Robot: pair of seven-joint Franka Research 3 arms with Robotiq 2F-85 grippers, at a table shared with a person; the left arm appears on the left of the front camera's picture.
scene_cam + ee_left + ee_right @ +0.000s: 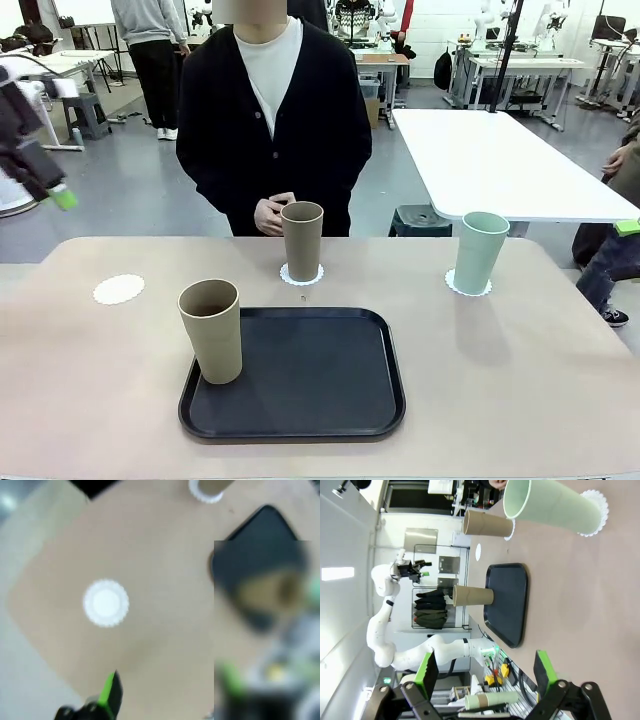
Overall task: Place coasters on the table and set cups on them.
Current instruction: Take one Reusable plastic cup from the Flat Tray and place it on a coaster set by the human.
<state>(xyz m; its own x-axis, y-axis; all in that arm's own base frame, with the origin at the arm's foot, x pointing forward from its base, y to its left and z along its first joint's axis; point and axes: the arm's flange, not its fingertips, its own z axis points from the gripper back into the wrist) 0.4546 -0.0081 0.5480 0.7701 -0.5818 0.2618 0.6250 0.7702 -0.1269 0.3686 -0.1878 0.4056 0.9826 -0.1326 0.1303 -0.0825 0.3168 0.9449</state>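
Right gripper gapes empty; ahead of it the tapered matte mint cup stands upright on its scalloped coaster. Left gripper, fingers spread and empty, hangs above a bare doily-edged coaster.

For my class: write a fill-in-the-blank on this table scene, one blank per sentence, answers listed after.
1. The mint green cup stands on a scalloped white ____.
2. One tan cup stands on the black ____.
3. The bare coaster lies on the robot's ____ side of the table.
4. The right gripper is ____, holding nothing.
Missing words: coaster; tray; left; open.
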